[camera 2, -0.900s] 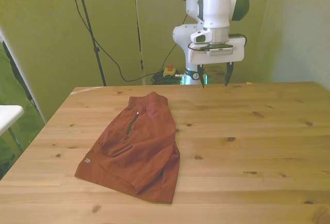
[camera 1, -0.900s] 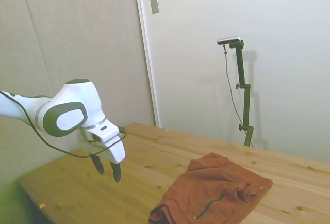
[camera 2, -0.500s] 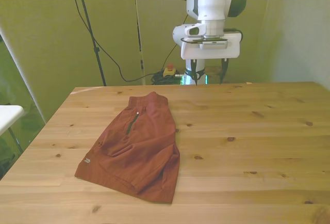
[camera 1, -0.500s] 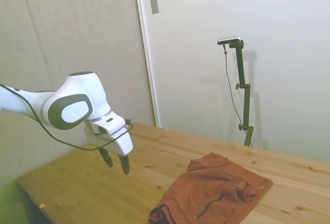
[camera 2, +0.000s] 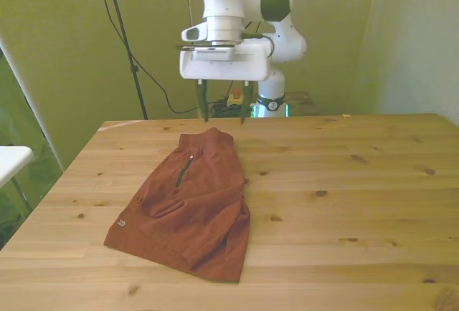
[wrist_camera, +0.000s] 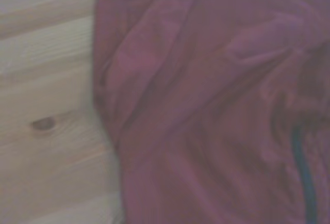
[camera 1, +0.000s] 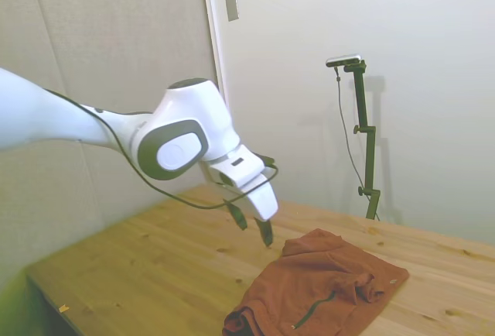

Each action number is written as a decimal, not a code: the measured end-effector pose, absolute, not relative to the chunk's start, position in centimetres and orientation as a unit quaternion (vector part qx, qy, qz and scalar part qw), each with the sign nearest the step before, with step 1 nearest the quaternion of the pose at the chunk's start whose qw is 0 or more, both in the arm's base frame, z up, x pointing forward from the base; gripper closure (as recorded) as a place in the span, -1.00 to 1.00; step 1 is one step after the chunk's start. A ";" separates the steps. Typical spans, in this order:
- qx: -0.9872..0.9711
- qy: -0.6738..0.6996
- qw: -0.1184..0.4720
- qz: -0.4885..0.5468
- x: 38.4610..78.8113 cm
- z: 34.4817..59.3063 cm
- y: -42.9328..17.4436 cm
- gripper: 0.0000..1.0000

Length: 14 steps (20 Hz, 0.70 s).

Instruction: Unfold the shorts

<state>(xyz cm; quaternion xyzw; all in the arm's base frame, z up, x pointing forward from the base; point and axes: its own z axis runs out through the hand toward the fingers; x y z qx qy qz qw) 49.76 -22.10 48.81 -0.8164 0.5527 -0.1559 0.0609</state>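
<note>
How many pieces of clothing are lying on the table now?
1. The shorts lie folded on the table, toward the front view's left, below the gripper. Nothing suggests another piece hidden beneath.

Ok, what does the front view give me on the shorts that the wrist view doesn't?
Front view only: the whole rust-orange folded fabric shorts on the wooden table, and the white arm's gripper hovering above their far end, jaws open. Wrist view only: a blurred close-up of one edge of the cloth beside a wood knot. Both show the dark zip and the shorts lying folded.
</note>
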 end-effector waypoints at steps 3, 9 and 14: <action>-0.792 0.588 0.063 -0.153 51.6 47.3 -26.5 -1.00; -0.744 0.649 0.068 -0.142 54.9 43.0 -33.9 -1.00; -0.729 0.667 0.073 -0.133 58.2 39.8 -35.5 -1.00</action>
